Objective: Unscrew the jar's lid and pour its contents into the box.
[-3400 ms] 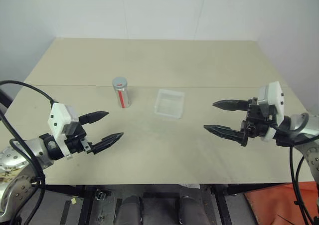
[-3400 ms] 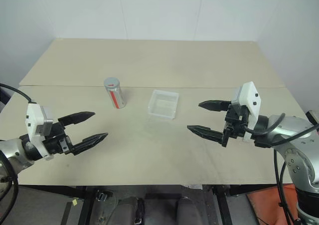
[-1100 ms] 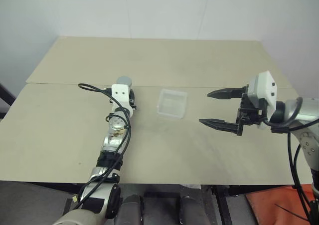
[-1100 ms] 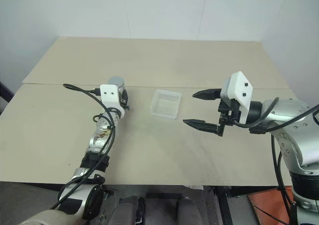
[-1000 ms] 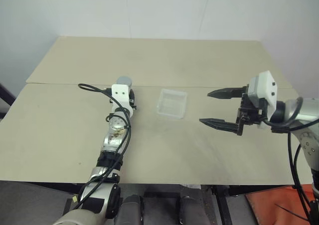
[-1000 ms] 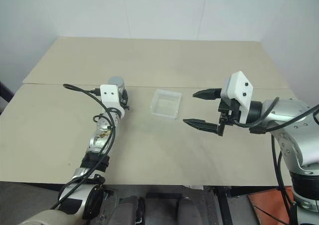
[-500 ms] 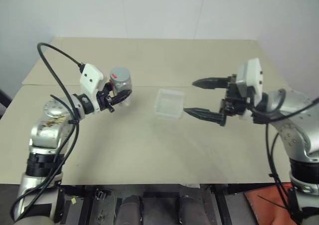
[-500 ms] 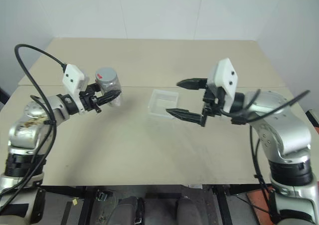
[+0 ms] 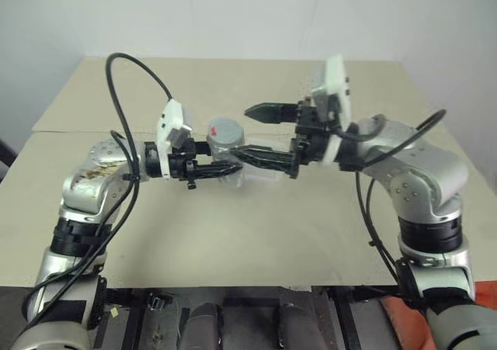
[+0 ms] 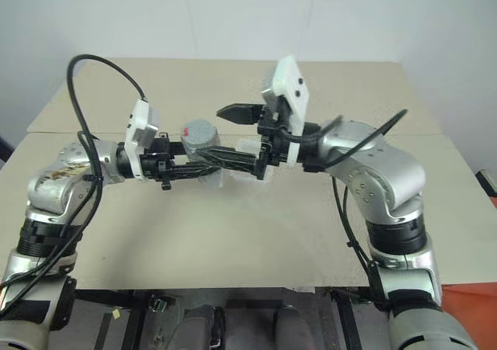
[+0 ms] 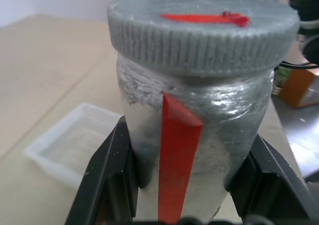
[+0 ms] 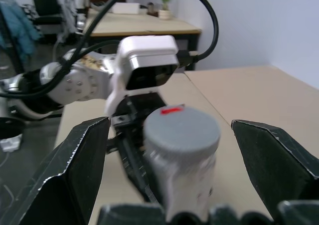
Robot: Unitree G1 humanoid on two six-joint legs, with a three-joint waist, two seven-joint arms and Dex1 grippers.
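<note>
My left gripper [image 9: 221, 166] is shut on the jar [image 11: 209, 115], a silvery cylinder with a red stripe, and holds it upright above the table near the middle. The grey lid [image 9: 225, 129] with its red mark sits on top. My right gripper [image 9: 242, 134] is open, one finger on each side of the lid [image 12: 182, 130], with gaps between the fingers [image 12: 82, 167] and the lid. The clear box [image 11: 67, 145] lies on the table just beyond the jar, partly hidden by both grippers. The contents are hidden inside the jar.
The beige table [image 9: 233, 233] stretches wide around both arms. A seam runs across it behind the box. A black cable [image 9: 128, 71] loops above my left arm.
My left gripper has lifted the jar off the table and carried it to the middle, turning to point right. My right gripper has swung left until its open fingers flank the lid.
</note>
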